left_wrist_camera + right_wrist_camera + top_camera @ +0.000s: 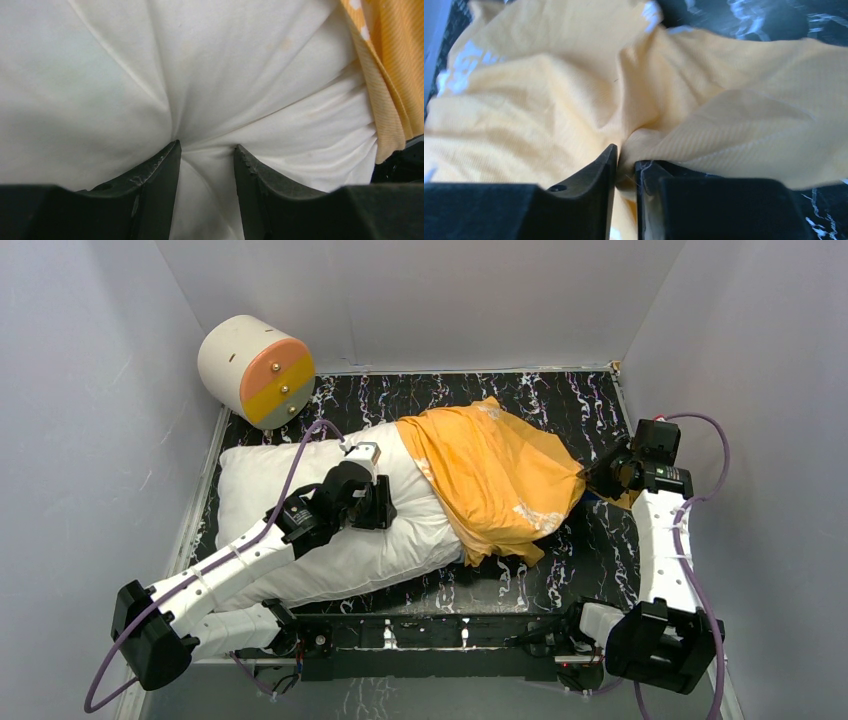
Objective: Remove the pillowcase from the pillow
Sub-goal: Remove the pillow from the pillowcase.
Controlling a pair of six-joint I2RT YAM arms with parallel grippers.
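Note:
The white pillow point(290, 490) lies across the dark marbled table point(560, 400). The pillowcase point(490, 475), orange-yellow side up, covers only its right part. My left gripper point(378, 508) presses down on the bare middle of the pillow. In the left wrist view the gripper point(206, 146) pinches a bulge of white pillow point(200, 75), and creases run to both tips. The pillowcase hem point(390, 75) shows at the right. My right gripper point(590, 478) sits at the pillowcase's right edge. Up close that gripper point(626, 157) holds a fold of pillowcase point(549, 100) in a narrow gap.
A cream cylinder with an orange-yellow end point(255, 370) rests at the back left corner. Grey walls enclose the table on three sides. Bare marbled tabletop point(774, 20) shows beyond the pillowcase and along the front edge point(480, 590).

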